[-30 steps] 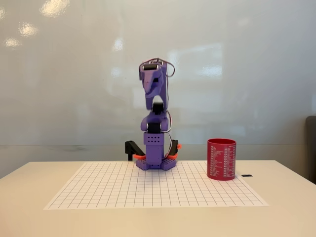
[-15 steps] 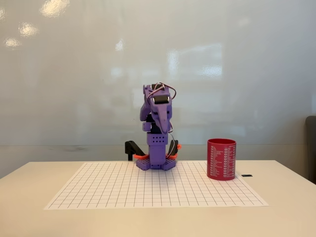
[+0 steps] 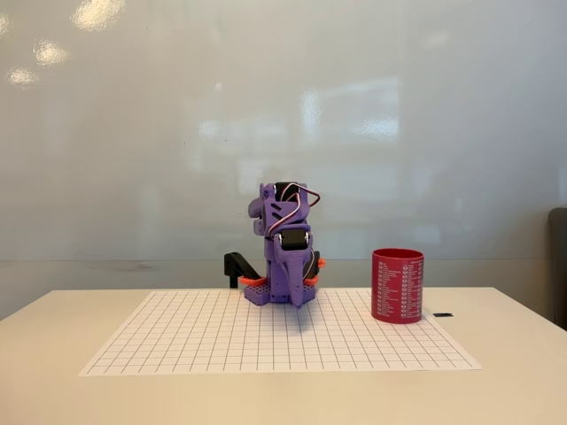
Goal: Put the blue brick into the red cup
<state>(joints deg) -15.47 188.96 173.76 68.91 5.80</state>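
The red cup (image 3: 397, 285) stands upright with white print on its side, at the right back part of the grid mat. The purple arm (image 3: 283, 252) is folded low over its base at the back middle of the mat, well left of the cup. Its gripper (image 3: 297, 299) points down toward the mat in front of the base, and the folded arm makes it unclear whether the jaws are open or shut. The blue brick is out of view; the cup's inside is hidden from this low angle.
A white grid mat (image 3: 279, 332) covers the middle of the pale table. A small black flat piece (image 3: 443, 314) lies just right of the cup. A black clamp (image 3: 237, 266) sits left of the arm's base. A dark chair edge (image 3: 559, 266) shows at far right.
The arm has folded down from a tall upright pose to a low crouch over its base. The cup has not moved.
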